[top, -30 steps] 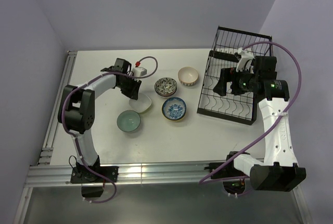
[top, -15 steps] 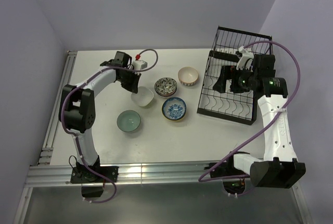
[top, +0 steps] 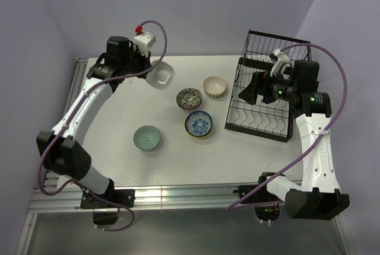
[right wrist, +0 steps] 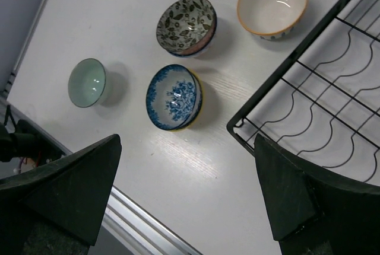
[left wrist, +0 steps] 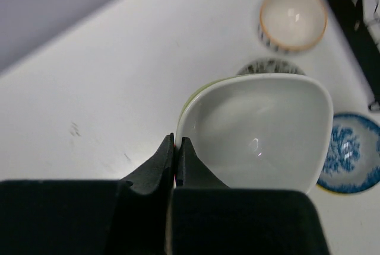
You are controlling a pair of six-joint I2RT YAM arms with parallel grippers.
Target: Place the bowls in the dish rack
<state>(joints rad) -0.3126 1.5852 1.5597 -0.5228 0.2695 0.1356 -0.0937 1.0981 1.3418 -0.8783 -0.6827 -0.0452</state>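
My left gripper (top: pixel 149 70) is shut on the rim of the plain white bowl (top: pixel 161 76) and holds it in the air over the table's back left; in the left wrist view the jaws (left wrist: pixel 176 142) pinch the bowl's (left wrist: pixel 261 133) near edge. On the table sit the teal bowl (top: pixel 146 137), the dark floral bowl (top: pixel 190 98), the blue-and-white bowl (top: pixel 198 124) and the cream bowl (top: pixel 215 86). The black wire dish rack (top: pixel 261 126) stands at the right. My right gripper (top: pixel 250 93) hovers open and empty over the rack's left edge (right wrist: pixel 279 74).
The right wrist view shows the teal bowl (right wrist: pixel 87 82), floral bowl (right wrist: pixel 186 18), blue-and-white bowl (right wrist: pixel 173 96) and cream bowl (right wrist: pixel 272 3) left of the rack. The rack's tall basket section (top: pixel 276 47) is at the back. A metal rail (top: pixel 178 195) runs along the near edge.
My left arm has lifted the white bowl off the table and carried it up and toward the back left. The right arm has barely moved.
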